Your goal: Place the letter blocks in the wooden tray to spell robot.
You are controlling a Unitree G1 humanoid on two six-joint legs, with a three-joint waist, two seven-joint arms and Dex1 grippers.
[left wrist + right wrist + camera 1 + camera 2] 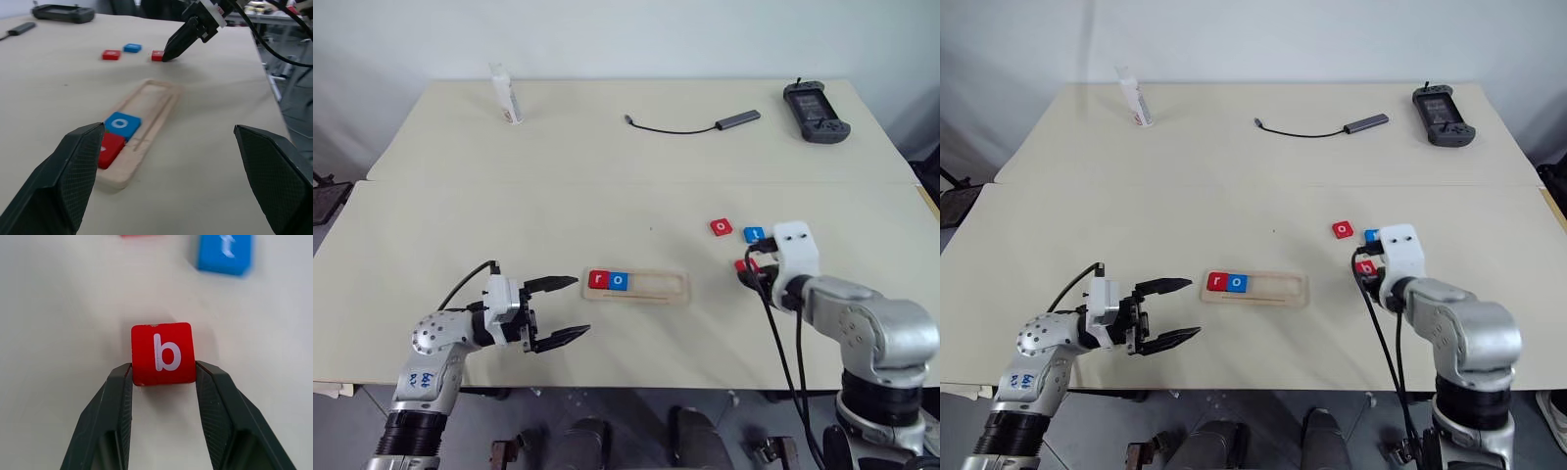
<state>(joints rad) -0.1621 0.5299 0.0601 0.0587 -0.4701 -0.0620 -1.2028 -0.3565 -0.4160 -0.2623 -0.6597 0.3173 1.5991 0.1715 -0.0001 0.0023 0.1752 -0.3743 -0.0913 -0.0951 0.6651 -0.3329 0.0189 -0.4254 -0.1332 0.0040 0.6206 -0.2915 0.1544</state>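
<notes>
1. Right wrist view: our right pincer [164,377] is clamped on the red "b" block [163,353], a finger against each side.
2. Our left pincer [570,308] hangs wide apart, holding nothing, just beside the wooden tray's [666,287] left end.
3. Inside the tray's left end lie the red "r" block [598,279] and the blue "o" block [619,281], touching.
4. Right of the tray, on the worktop [607,186], lie the red "o" block [721,227] and the blue "t" block [754,235].

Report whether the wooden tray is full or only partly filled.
Partly filled. The wooden tray holds two blocks at its left end, the red r and the blue o; the rest is bare.
</notes>
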